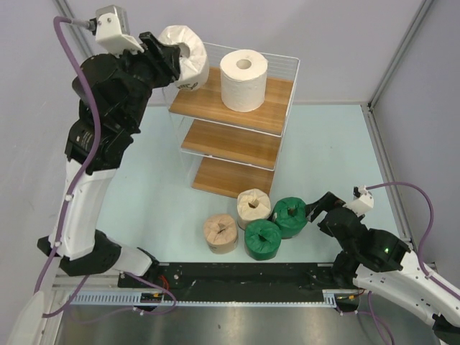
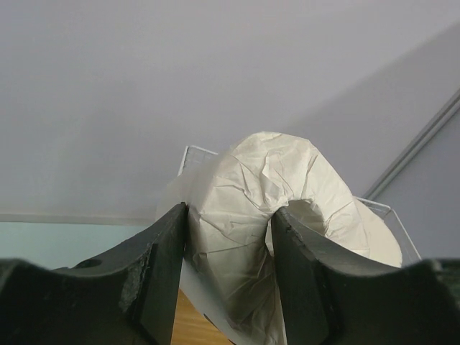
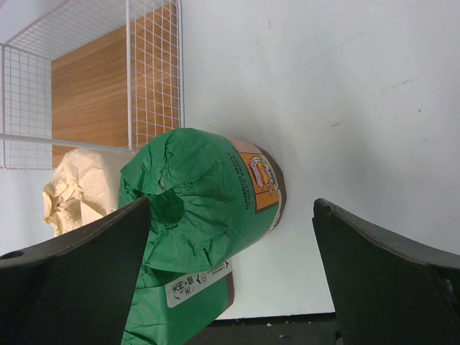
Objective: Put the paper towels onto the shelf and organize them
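Top external view: six rolls. The left gripper (image 1: 172, 56) clamps one crumpled white-wrapped roll (image 1: 195, 68) over the shelf's (image 1: 286, 100) upper left corner. One plain white roll (image 1: 244, 79) stands on the top board. On the table (image 1: 144, 194) cluster two beige, the near beige roll (image 1: 221, 233) and far beige roll (image 1: 254, 207), and two green, the near green roll (image 1: 263, 238) and far green roll (image 1: 290, 216). The right gripper (image 1: 314, 209) gapes wide at the far green roll.

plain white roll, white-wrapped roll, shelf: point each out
plain white roll (image 1: 243, 92), top external view, side wall
white-wrapped roll (image 2: 231, 214), left wrist view, crumpled wrap
shelf (image 1: 277, 108), top external view, bare top board
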Robot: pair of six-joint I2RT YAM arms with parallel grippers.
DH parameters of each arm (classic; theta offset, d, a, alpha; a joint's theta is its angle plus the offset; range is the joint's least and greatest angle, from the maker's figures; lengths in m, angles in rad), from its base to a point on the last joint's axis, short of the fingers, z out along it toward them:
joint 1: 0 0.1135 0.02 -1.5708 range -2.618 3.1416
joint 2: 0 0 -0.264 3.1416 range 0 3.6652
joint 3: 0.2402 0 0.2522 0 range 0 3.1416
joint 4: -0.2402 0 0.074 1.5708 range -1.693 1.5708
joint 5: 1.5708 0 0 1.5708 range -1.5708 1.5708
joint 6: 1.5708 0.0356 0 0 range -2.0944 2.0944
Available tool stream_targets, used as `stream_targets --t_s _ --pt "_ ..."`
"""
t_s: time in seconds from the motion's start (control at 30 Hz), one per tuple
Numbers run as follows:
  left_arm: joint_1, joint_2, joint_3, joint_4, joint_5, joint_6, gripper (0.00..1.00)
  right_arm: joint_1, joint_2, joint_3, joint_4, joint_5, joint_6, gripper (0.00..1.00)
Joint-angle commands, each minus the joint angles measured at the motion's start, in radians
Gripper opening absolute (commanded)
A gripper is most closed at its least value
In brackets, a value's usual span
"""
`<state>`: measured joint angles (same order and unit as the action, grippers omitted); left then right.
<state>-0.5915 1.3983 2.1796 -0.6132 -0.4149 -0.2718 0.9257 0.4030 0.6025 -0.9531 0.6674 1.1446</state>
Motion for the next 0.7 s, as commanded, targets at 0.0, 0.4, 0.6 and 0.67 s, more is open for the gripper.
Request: stream_targets --t_s 0.0,0.4,0.6,0.67 --pt "0.024 0.059 0.1 0.093 0.028 0.034 0.53 -0.004 -0.006 0.0 -0.006 0.04 0.021 1.0" --pt "0.041 0.166 0.171 0.178 0.021 0.092 0.53 -0.004 -0.01 0.0 -0.006 0.04 0.023 1.0" --pt "0.044 0.206 0.164 0.201 0.064 0.094 0.52 -0.004 -0.012 0.0 -0.004 0.038 0.021 1.0" --pt "0.044 0.217 0.161 0.204 0.079 0.088 0.52 -0.002 -0.012 0.0 -0.007 0.037 0.021 1.0"
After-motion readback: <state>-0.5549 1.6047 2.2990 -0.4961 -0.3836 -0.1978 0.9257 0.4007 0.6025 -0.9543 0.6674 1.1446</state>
